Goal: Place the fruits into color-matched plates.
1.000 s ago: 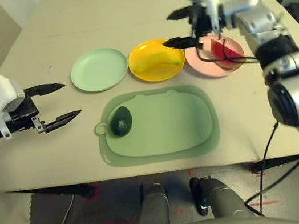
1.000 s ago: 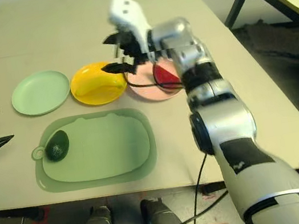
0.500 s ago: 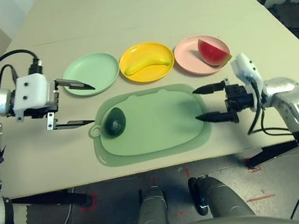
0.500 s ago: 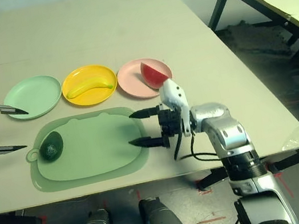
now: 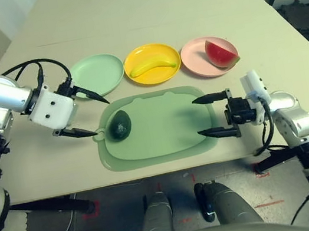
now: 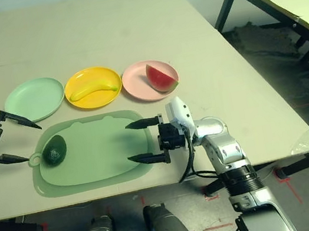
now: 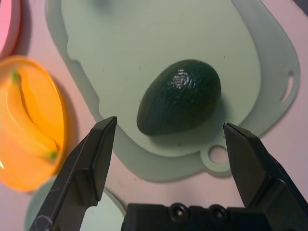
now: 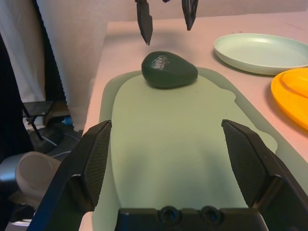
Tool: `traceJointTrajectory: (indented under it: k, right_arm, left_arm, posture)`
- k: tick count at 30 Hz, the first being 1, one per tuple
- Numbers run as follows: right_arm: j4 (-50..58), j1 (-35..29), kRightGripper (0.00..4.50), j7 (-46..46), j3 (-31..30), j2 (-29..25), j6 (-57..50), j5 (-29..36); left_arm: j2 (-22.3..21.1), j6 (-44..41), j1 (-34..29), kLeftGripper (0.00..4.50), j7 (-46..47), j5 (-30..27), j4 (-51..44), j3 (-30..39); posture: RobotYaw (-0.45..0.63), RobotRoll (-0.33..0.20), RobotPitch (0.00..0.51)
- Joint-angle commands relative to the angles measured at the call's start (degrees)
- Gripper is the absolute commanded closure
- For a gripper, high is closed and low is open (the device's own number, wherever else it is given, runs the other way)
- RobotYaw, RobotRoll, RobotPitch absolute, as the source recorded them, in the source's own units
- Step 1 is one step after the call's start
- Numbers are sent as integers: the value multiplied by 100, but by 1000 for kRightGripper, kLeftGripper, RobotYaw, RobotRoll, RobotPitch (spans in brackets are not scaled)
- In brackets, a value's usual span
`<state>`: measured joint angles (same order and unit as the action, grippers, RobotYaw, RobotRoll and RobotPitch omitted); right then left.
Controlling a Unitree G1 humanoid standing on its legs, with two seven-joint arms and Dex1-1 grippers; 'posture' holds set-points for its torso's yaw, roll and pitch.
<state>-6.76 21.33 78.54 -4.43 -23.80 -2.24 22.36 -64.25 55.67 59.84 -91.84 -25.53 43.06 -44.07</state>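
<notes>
The avocado point(image 5: 120, 124), small and dark green, lies on its side at the left end of the green mat point(image 5: 163, 132), close to the mat's little handle loop point(image 5: 101, 134). Beyond the mat, three plates stand in a row on the table point(image 5: 142, 10): the mint green plate point(image 5: 98, 74) on the left holds nothing, the yellow plate point(image 5: 152, 64) in the middle holds the banana point(image 5: 151, 65), and the pink plate point(image 5: 208, 64) on the right holds the watermelon wedge point(image 5: 220, 52), which sits toward that plate's right side with its red face up. The left gripper point(image 5: 92, 114) hovers just left of the avocado, angled downward with its two black fingers spread wide and nothing between them; one fingertip reaches toward the near rim of the mint green plate, the other hangs by the handle loop (in the left wrist view the avocado sits squarely between the two fingers, still apart from both). The right gripper point(image 5: 204, 117) is low over the right end of the mat, pointing level toward the avocado across the bare mat, its fingers likewise parted wide and holding nothing. The two grippers face each other from opposite ends of the mat, well apart.
</notes>
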Motion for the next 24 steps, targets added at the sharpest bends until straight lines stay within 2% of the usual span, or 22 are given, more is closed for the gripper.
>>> traceJointTrajectory:
  k: [1,11,24]
  right_arm:
    - [50,-37,23,-70,-74,-11,30,35]
    - [169,-140,23,-395,-57,-92,-58,45]
    - [595,-282,23,-658,10,-359,-363,187]
  left_arm:
    - [38,368,235,0,-66,-77,113,-407]
    - [286,1121,724,0,-66,36,586,-1283]
    - [813,1485,796,0,-66,157,1160,-1482]
  posture:
    - [-37,0,139]
    - [-80,0,138]
    - [-147,0,144]
